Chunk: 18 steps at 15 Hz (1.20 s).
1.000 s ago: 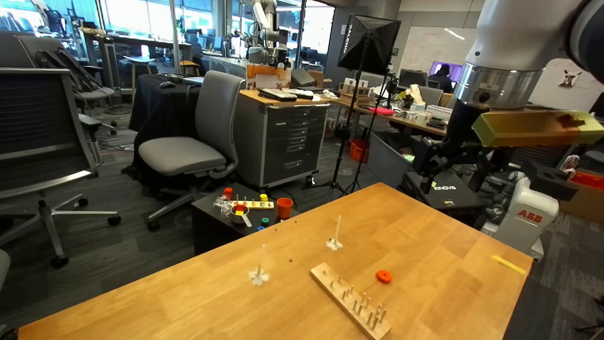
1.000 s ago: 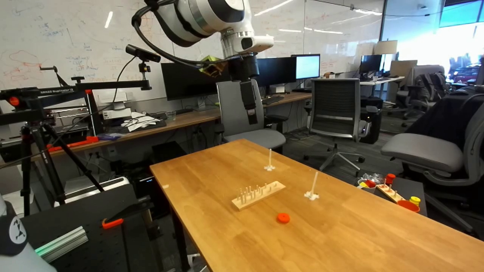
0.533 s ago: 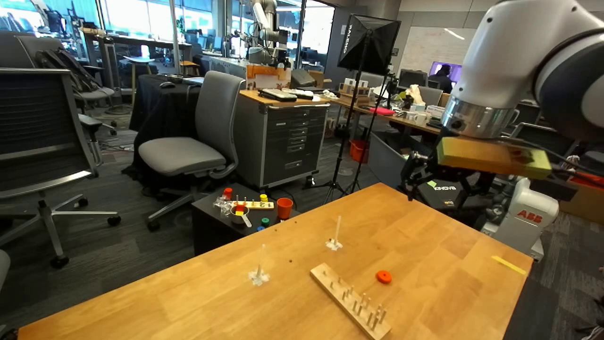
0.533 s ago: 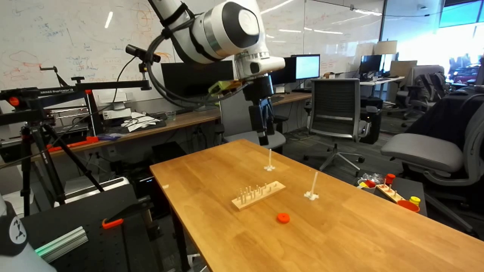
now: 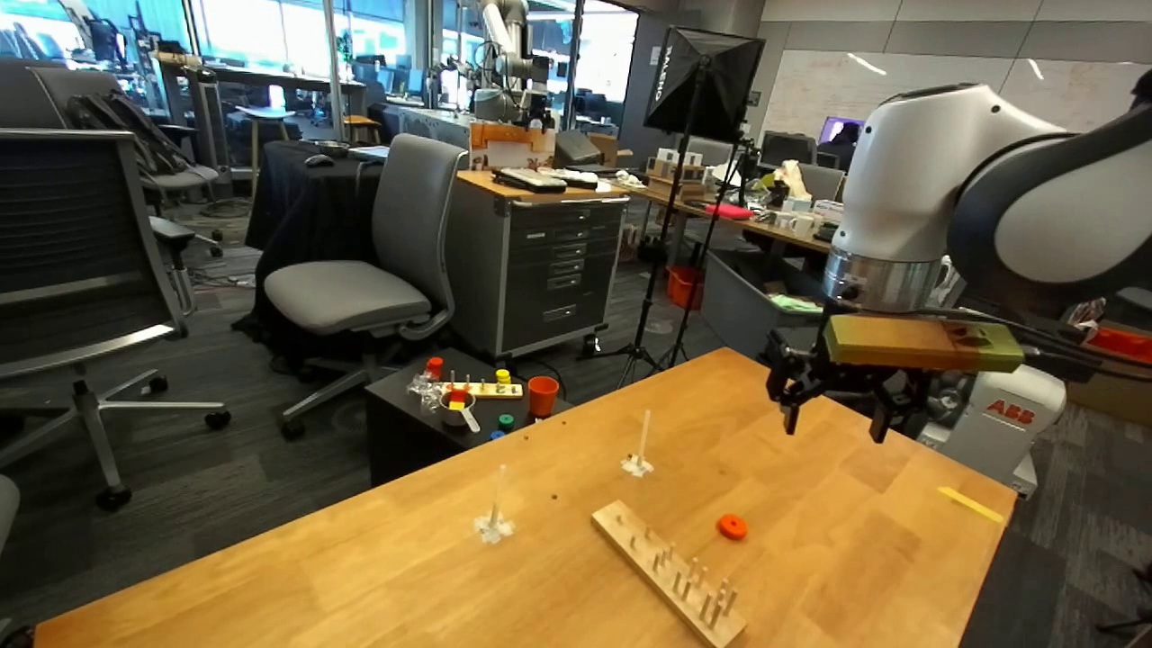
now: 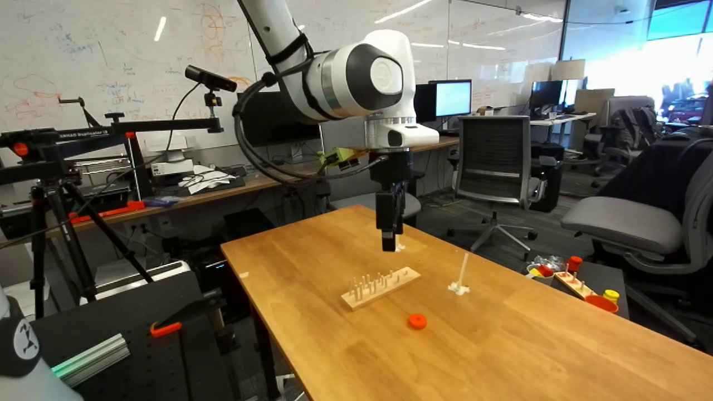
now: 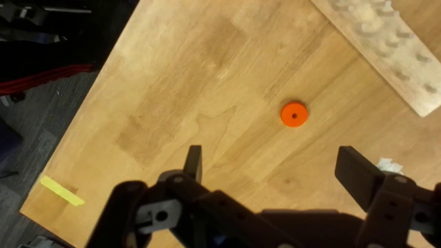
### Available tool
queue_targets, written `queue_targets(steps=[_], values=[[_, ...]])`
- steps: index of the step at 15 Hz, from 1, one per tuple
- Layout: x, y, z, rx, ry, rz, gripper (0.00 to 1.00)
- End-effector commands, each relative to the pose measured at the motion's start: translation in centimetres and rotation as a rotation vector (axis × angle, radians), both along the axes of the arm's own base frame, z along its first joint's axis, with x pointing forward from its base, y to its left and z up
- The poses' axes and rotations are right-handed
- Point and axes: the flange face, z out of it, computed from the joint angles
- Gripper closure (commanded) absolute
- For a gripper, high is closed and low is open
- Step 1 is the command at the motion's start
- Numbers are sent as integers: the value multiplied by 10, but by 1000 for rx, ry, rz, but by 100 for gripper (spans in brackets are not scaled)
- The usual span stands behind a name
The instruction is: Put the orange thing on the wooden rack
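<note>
A flat round orange disc (image 5: 733,527) with a small hole in its centre lies on the table beside the wooden rack. It also shows in an exterior view (image 6: 417,321) and in the wrist view (image 7: 293,111). The wooden rack (image 5: 641,558) is a long board with several short upright pegs; it shows in an exterior view (image 6: 380,293) and at the upper right of the wrist view (image 7: 392,63). My gripper (image 5: 834,434) points down, high above the table and apart from the disc. In the wrist view the gripper (image 7: 270,148) has its fingers wide apart with nothing between them.
Two thin upright sticks, one nearer (image 5: 494,504) and one farther (image 5: 643,441), stand on white patches on the table. In an exterior view my gripper partly hides one. A yellow tape strip (image 7: 62,190) lies near a table corner. A black side table (image 5: 405,405) holds coloured parts.
The arm has lowered and swung inward over the table, bringing my gripper down closer to the tabletop. The fingers remain apart. The disc and the rack have not moved.
</note>
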Motion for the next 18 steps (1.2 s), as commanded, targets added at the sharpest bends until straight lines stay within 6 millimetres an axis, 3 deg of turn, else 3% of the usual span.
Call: queue_targets(steps=[1,6,12,14,16,18], values=[[0,-4,4,7,29,47,0],[-1,-6,1,1,42,55,0],[9,11,-7,54,123,386,0],[12,9,-3,61,163,490,0],[20,-1,-2,-39,210,553,0],[30,-12,0,-109,122,486,0]])
